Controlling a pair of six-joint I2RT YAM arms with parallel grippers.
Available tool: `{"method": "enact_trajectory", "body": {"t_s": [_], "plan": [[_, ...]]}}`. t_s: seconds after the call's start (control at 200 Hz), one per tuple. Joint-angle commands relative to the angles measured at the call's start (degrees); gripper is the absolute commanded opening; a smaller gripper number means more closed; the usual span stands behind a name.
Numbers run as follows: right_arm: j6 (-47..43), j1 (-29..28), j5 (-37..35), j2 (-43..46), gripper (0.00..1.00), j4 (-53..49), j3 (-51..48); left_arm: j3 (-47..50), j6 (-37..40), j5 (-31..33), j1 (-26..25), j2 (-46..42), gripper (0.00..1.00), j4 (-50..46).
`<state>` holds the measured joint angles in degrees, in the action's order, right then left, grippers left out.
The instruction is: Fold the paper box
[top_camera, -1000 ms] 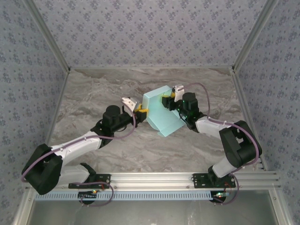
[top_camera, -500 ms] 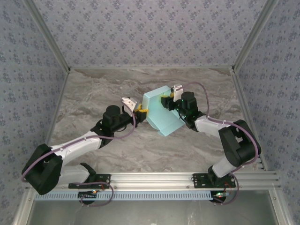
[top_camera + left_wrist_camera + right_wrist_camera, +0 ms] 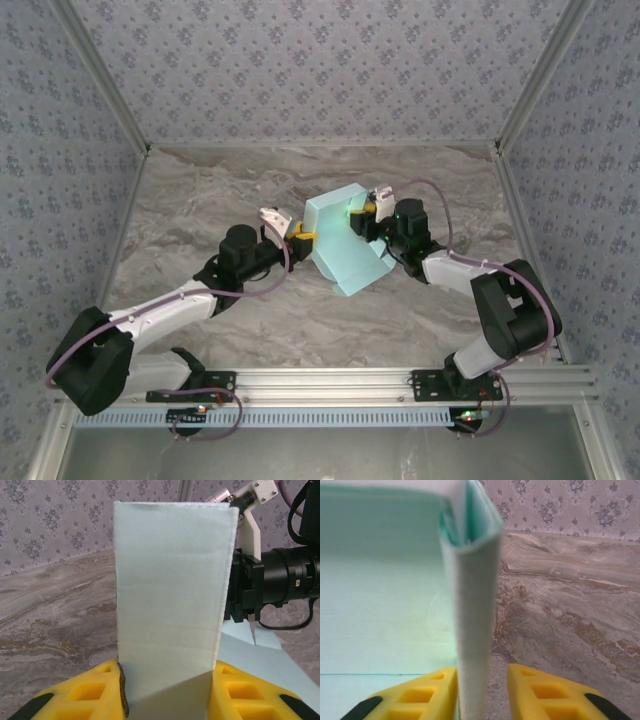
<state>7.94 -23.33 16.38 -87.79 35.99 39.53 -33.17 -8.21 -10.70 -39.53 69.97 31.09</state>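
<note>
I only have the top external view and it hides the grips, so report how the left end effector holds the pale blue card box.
Observer: In the left wrist view, an upright panel of the pale cyan-blue thin card box stands between the yellow fingers of the left end effector, touching both.
Operator: Now report the right one.
Observer: In the right wrist view, the right end effector straddles a doubled-over edge of the box. One finger touches it; a gap shows beside the other.

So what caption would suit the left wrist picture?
The left gripper clasps an upright pale blue panel of the paper box.
</note>
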Motion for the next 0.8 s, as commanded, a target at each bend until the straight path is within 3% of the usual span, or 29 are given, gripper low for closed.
{"method": "enact_trajectory", "body": {"t_s": [0.0, 0.135, 0.27, 0.435, 0.5, 0.665, 0.795], "plan": [[0.14, 0.22, -0.34, 1.28, 0.29, 0.53, 0.13, -1.02, -0.57, -0.44, -0.33, -0.91, 0.26, 1.60], [0.36, -1.26, -4.03, 0.13, 0.30, -0.14, 1.47, -1.11, -1.04, -1.00, -0.46, -0.63, 0.26, 2.13], [0.41, -4.59, -17.26, -1.73, 0.31, -1.79, 3.38, -1.37, -1.44, -1.73, -0.65, -0.45, 0.27, 2.69], [3.87, -6.54, -31.61, -5.03, 0.26, -6.98, 7.25, -1.63, -1.77, -2.63, -0.96, -0.32, 0.26, 3.09], [5.32, -6.64, -34.18, -6.20, 0.26, -7.89, 8.14, -1.79, -1.90, -2.96, -1.00, -0.19, 0.26, 3.10], [5.06, -7.76, -31.84, -7.55, 0.28, -4.82, 8.59, -1.91, -2.51, -3.50, -1.08, 0.93, 0.26, 3.49], [2.27, -6.32, -18.02, -6.43, 0.36, 2.66, 5.21, -2.13, -2.12, -2.67, -1.17, 1.01, 0.26, 3.10]]}}
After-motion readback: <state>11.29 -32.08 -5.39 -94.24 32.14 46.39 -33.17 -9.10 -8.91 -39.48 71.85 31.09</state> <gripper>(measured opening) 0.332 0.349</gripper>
